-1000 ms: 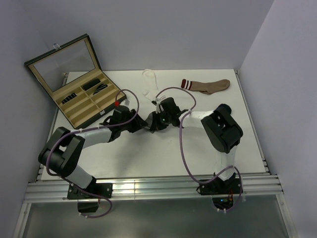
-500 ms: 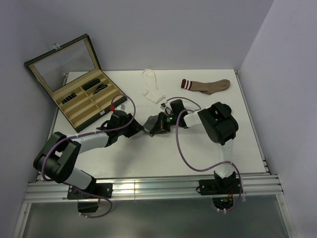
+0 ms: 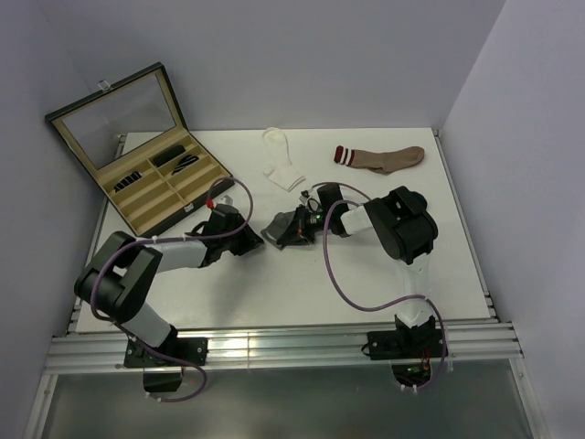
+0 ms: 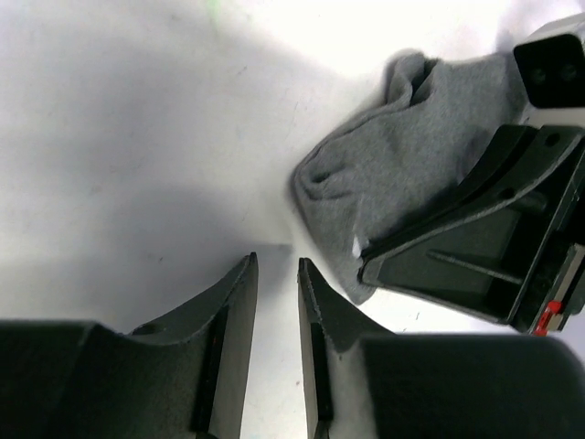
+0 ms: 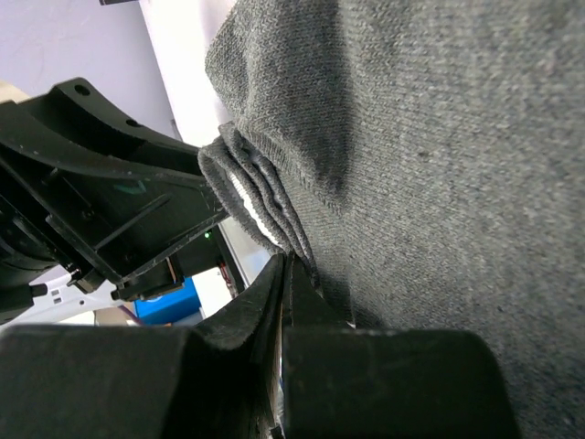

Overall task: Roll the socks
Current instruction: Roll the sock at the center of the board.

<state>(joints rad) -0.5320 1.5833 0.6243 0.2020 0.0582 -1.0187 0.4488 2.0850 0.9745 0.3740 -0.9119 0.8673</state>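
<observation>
Pressed-together right gripper [image 5: 281, 265] is pinning dark grey fabric ankle sock [image 4: 402, 155]; slightly spread, empty left gripper [image 4: 277, 265] should be catching every layer.

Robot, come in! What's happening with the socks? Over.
Right gripper shut on grey sock. Left gripper slightly open, empty, beside it. White sock, brown sock flat farther back, not in the way.

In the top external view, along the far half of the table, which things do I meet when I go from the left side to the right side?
open case → white sock → brown sock, which has a striped cuff
</observation>
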